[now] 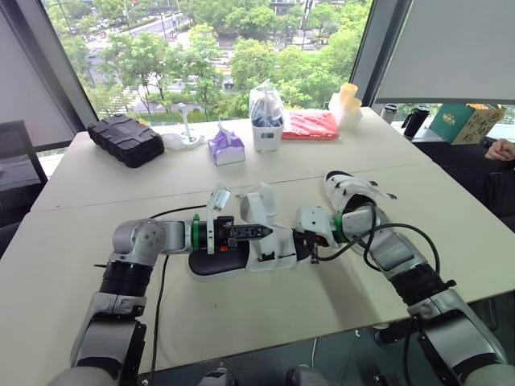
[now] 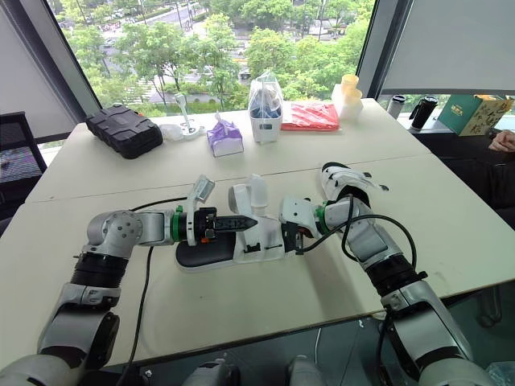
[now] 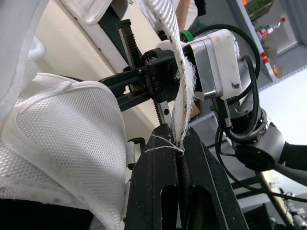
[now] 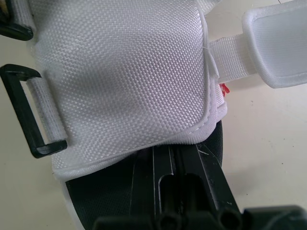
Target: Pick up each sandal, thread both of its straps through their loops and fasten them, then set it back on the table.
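One white sandal point(image 1: 269, 248) with a black sole lies on the table point(image 1: 96, 265) between my two grippers. My left gripper point(image 1: 261, 232) reaches over its heel end; in the left wrist view the gripper point(image 3: 178, 143) is shut on a white woven strap point(image 3: 170, 57). Another strap point(image 1: 259, 205) stands upright above the sandal. My right gripper point(image 1: 301, 241) meets the sandal's other end. In the right wrist view its fingers point(image 4: 177, 163) run under the white mesh panel point(image 4: 124, 72), shut, beside a black loop point(image 4: 24, 112). The second sandal point(image 1: 354, 191) lies behind my right arm.
Along the far edge stand a black case point(image 1: 126, 139), a purple tissue pack point(image 1: 226, 148), a white container with a bag point(image 1: 266, 119), a red package point(image 1: 311, 125) and yellow cups point(image 1: 348, 96). A green box point(image 1: 463, 122) and a person's hand point(image 1: 500, 149) are at the far right.
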